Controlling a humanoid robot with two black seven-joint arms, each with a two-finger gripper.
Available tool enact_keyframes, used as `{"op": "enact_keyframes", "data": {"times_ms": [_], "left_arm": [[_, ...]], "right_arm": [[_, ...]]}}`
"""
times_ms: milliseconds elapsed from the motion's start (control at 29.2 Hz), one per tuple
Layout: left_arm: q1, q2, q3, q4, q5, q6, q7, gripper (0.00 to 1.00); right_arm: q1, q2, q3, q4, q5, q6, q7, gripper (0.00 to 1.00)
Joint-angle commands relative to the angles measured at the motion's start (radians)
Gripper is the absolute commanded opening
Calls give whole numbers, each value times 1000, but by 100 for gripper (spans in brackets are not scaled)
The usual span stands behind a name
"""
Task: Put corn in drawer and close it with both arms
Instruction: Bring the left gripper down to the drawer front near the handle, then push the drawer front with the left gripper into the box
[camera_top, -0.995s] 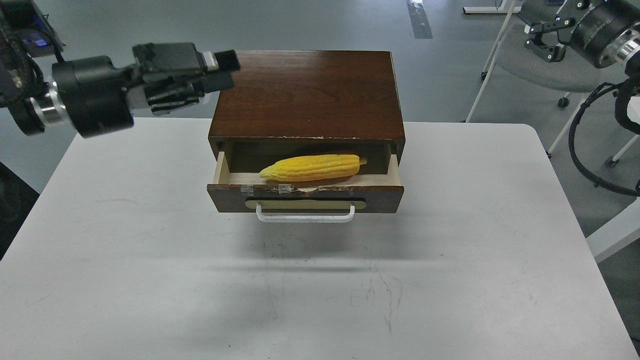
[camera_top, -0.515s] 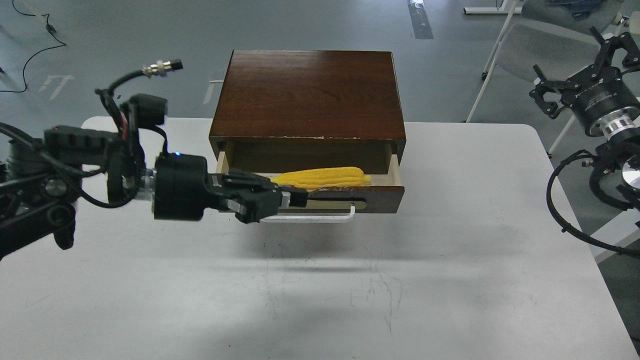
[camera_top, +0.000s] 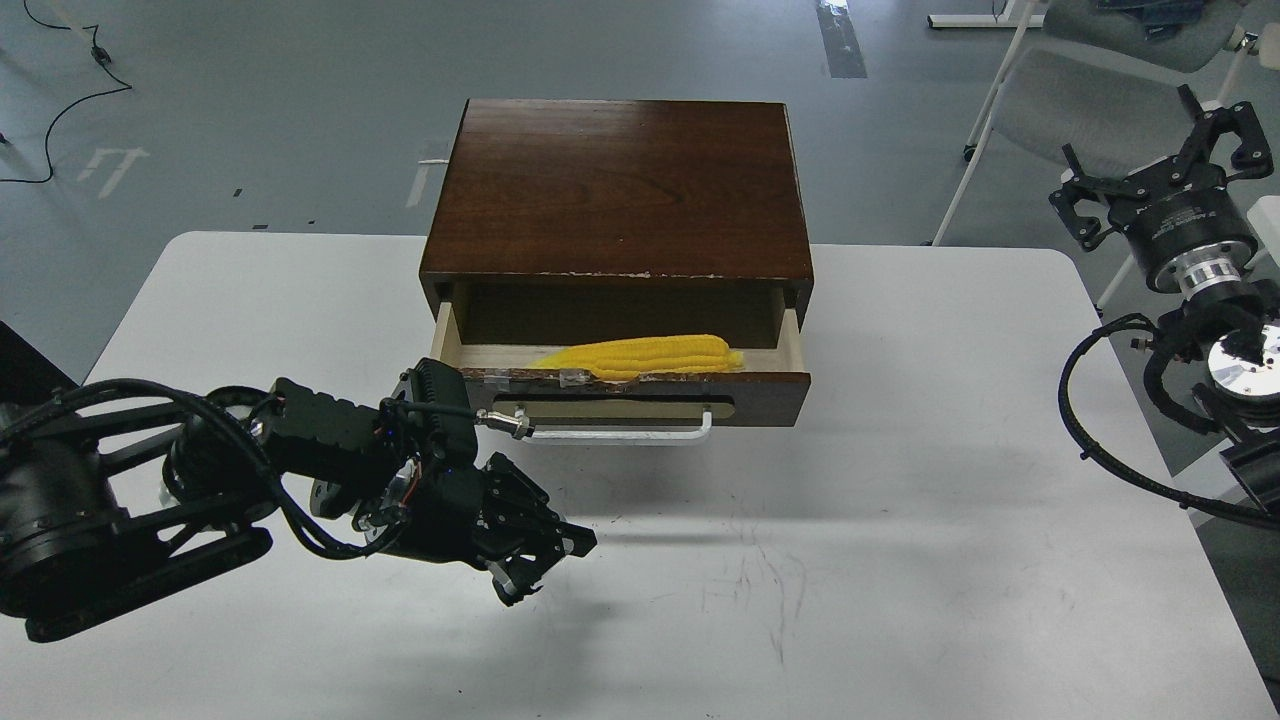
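The corn (camera_top: 640, 354) lies lengthwise inside the open drawer (camera_top: 760, 392), partly hidden behind its chipped front. The white bar handle (camera_top: 620, 433) faces me. My left gripper (camera_top: 546, 566) hangs low over the table, in front of and left of the drawer front, below the handle. Its fingers stand a little apart and hold nothing. My right gripper (camera_top: 1157, 176) is off the table's right edge, raised, with its claws spread wide and empty, far from the drawer.
The dark wooden cabinet (camera_top: 620, 180) stands at the back middle of the white table (camera_top: 900, 560). A grey chair (camera_top: 1080, 110) stands behind at the right. Black cables (camera_top: 1110, 440) hang by my right arm.
My left arm dropped from beside the cabinet top, passed the drawer front, and now sits low in front of it. The drawer stayed where it was. My right gripper came down and turned.
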Motion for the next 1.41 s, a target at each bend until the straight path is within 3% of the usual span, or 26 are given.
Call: {"op": "enact_keyframes", "data": {"times_ms": [0,617,823,1372], "left_arm": [[-3,17,-27,0,1,0,3,0],[-61,29,-69,19,4,0,6,0],[-73,23,-69,58,7,0,47,0],[-95,-12,-64,124,68,0,56,0]], "right_arm": [[-4,-3,-2,-1,-2,0,-2,100],[-7,-6,-3,-1,-5,0,-5,100],[-9,-7,-3,-1,-6,0,-5,100],[-4,-7,-3,-1,-8,0,-5,100]]}}
